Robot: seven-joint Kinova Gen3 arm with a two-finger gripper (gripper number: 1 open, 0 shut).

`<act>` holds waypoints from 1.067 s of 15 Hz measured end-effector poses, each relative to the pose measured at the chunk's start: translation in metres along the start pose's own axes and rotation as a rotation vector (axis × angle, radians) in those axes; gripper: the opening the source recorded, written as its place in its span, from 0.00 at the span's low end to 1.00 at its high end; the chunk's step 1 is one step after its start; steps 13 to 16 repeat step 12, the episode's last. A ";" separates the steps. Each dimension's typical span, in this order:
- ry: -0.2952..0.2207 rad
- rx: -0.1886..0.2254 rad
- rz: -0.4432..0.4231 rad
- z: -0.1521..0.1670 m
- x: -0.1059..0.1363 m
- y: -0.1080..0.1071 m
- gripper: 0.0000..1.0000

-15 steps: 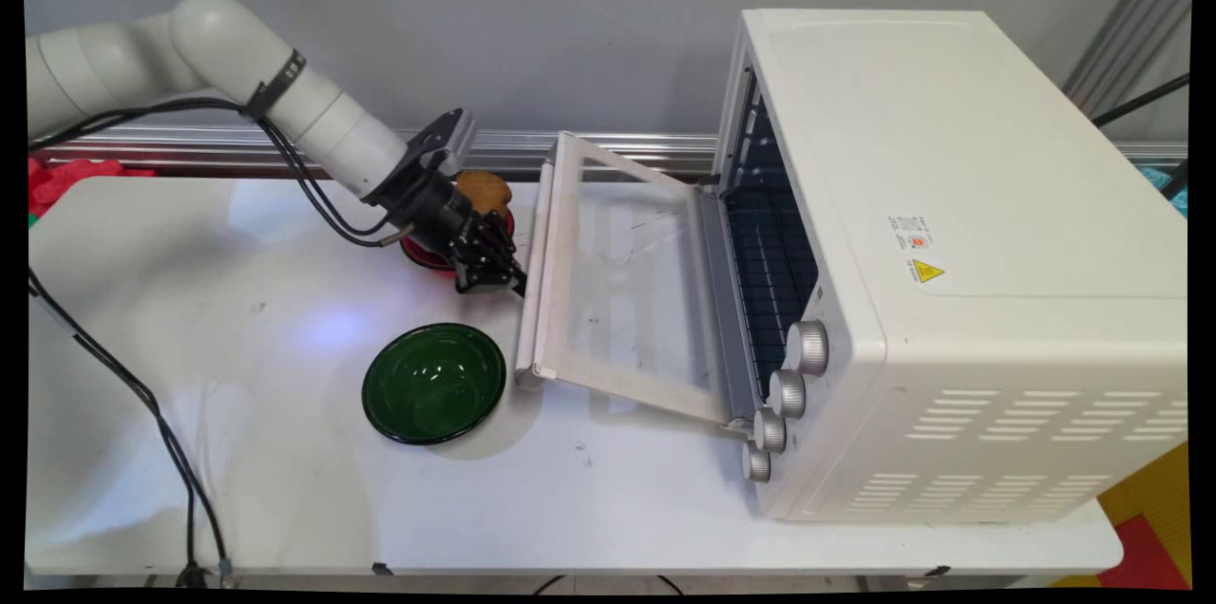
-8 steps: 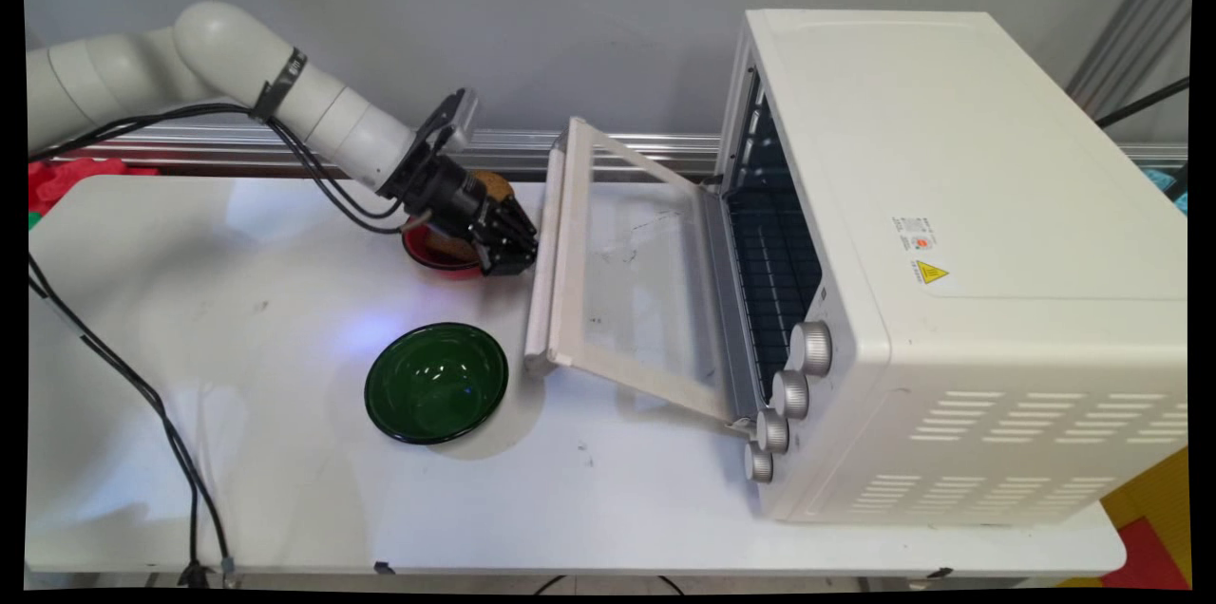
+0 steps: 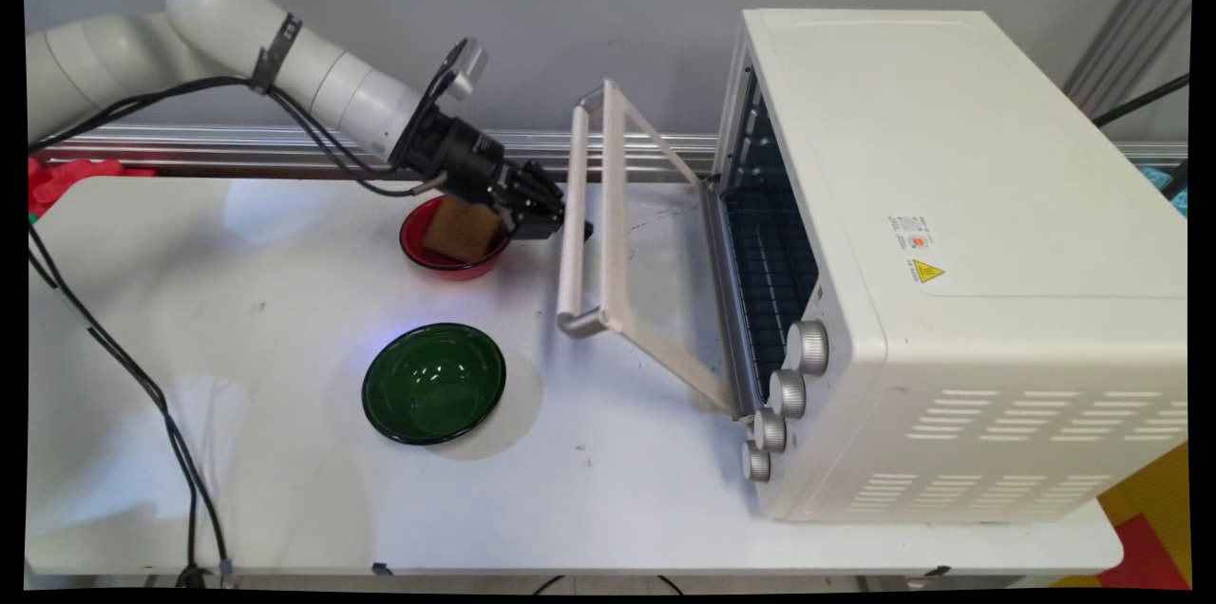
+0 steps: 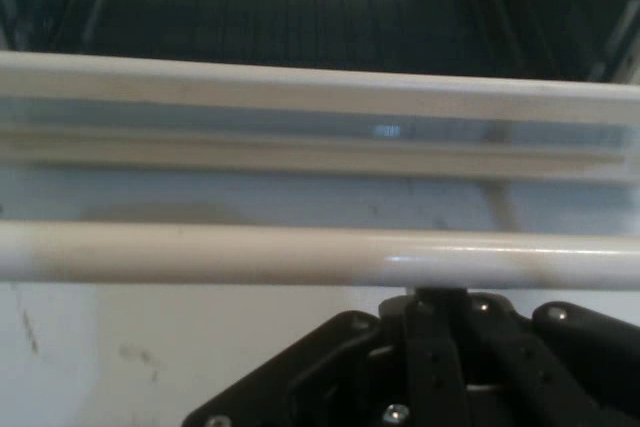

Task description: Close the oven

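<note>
At the left the white arm (image 3: 285, 72) reaches in over the table (image 3: 237, 452), its black cables (image 3: 123, 367) trailing down toward the near edge. Under the wrist sits a red bowl (image 3: 418, 253) holding a brown toast-like block (image 3: 463, 229), and nearer the camera a dark green bowl (image 3: 434, 383) stands apart from it. The gripper (image 3: 562, 222) is against the pale bar handle (image 3: 573, 234) of the toaster oven's glass door (image 3: 655, 300), which stands tilted about halfway between flat and upright. In the hand view that bar lies right across the top of the black linkage, so the gripper's tips are lost behind it; the jaws are shut and do not grasp the handle but merely push against it. To the right, the white toaster oven (image 3: 950, 205) shows its dark wire rack (image 3: 769, 272) and four silver knobs (image 3: 784, 392). As a judgement, the contact looks thin: if the bar slips off the gripper, the door could drop back toward the table or swing shut hard, and a sideways push through the handle might slide the light oven. The wrist also hangs low over the red bowl, so a small dip could knock it or its contents. The hinge is hard to make out, and what the brown block really is stays uncertain.
</note>
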 end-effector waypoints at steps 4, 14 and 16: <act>0.061 -0.006 -0.007 0.002 0.019 0.002 0.00; 0.128 0.001 -0.009 0.009 0.044 0.005 0.00; 0.128 0.001 -0.009 0.009 0.044 0.005 0.00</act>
